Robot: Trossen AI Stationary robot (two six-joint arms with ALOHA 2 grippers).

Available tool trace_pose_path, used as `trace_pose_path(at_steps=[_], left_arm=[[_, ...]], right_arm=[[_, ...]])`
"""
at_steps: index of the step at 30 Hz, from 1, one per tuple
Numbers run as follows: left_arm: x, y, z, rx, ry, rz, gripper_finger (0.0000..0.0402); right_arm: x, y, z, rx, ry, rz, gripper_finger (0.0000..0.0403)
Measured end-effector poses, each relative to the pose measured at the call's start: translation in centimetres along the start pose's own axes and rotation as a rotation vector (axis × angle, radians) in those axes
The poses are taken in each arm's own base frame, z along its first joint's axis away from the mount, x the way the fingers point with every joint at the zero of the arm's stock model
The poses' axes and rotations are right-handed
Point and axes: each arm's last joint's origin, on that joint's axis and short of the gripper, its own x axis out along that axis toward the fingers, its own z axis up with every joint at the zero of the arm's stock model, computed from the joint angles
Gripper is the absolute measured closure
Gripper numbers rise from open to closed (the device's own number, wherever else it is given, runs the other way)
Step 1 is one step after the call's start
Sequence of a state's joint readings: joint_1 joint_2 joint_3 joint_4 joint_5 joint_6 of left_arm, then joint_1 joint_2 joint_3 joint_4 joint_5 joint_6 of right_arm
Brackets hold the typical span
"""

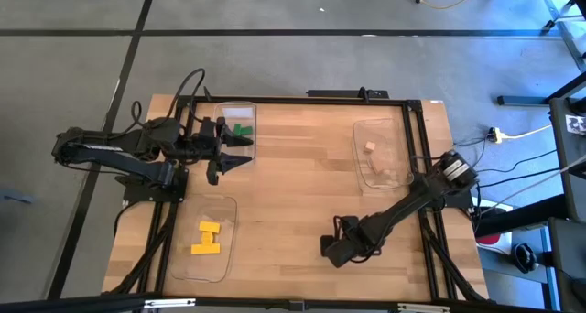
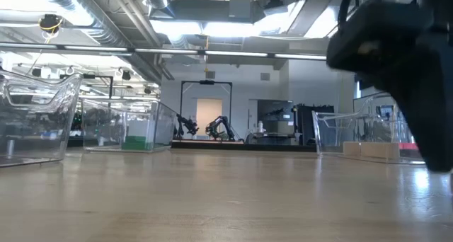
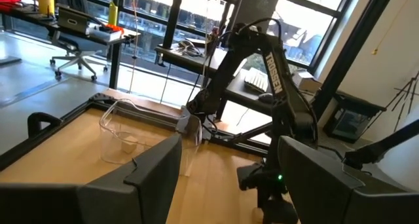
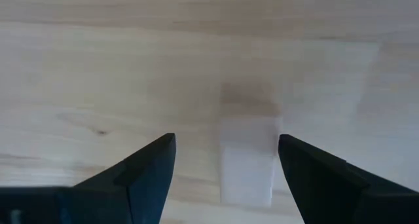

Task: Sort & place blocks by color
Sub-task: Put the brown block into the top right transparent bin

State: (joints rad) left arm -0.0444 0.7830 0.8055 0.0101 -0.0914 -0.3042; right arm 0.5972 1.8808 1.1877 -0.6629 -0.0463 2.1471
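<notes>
Right gripper (image 1: 335, 249) is down low over the tabletop (image 1: 293, 185), lower centre of the high view, jaws spread apart with nothing gripped. In the right wrist view a pale oblong block sits on the wood between the two fingers (image 4: 147, 168), nearer the one on the frame's right, and whether it touches that one I cannot tell. It stands square-on, its long axis up-and-down the frame.

Left gripper (image 1: 240, 153) hangs at the upper left of the high view, right at the edge of the clear tray (image 1: 240, 110) there, jaws open and empty.

Now the count. That upper-left tray holds green blocks (image 1: 242, 129), bunched together; I make out roughly two, but they are too small to be sure, and their heading cannot be read.

Lower left, a second tray (image 1: 220, 258) holds the yellow blocks (image 1: 208, 239): it looks like three, two lying crosswise and one joining them up-and-down the frame, all touching in an H-like cluster.

Upper right, the third tray (image 1: 366, 130) holds one clear tan cube (image 1: 370, 148), with paler shapes lower in it that I cannot count.

Three trays, two arms.
</notes>
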Motion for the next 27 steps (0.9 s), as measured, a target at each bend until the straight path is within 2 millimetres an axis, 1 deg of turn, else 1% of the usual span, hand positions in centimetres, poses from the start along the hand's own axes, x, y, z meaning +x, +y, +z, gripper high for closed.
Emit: trace_pose_path(at_steps=[2, 5, 11, 15, 18, 20, 21, 25, 27], left_arm=[[0.0, 0.0, 0.0, 0.0, 0.0, 0.0, 0.0156], [0.0, 0.0, 0.0, 0.0, 0.0, 0.0, 0.0156], [0.0, 0.0, 0.0, 0.0, 0.003, 0.001, 0.0156], [0.0, 0.0, 0.0, 0.001, 0.002, 0.004, 0.0156], [0.0, 0.1, 0.0, 0.001, -0.001, 0.014, 0.0156], [0.0, 0.1, 0.0, 0.001, -0.004, 0.023, 0.0156], [0.0, 0.1, 0.0, 0.001, -0.003, 0.023, 0.0156], [0.0, 0.1, 0.0, 0.001, -0.003, 0.02, 0.0156], [0.0, 0.0, 0.0, 0.001, 0.002, 0.004, 0.0156]], right_arm=[[0.9, 0.1, 0.0, -0.001, 0.0, -0.006, 0.013], [1.5, 0.2, -0.1, 0.001, 0.001, -0.024, 0.013], [1.5, 0.1, -0.1, -0.029, 0.009, -0.053, 0.0136], [1.5, -0.1, 0.0, -0.054, 0.007, -0.07, 0.0175], [1.5, -0.2, 0.1, -0.057, 0.006, -0.084, 0.0222], [1.5, -0.2, 0.1, -0.082, 0.005, -0.087, 0.0262], [1.5, -0.2, 0.1, -0.099, 0.007, -0.087, 0.0275], [0.6, -0.3, 0.1, -0.207, -0.003, -0.059, 0.0275], [-1.1, -0.5, 0.2, -0.287, -0.015, -0.019, 0.0275]])
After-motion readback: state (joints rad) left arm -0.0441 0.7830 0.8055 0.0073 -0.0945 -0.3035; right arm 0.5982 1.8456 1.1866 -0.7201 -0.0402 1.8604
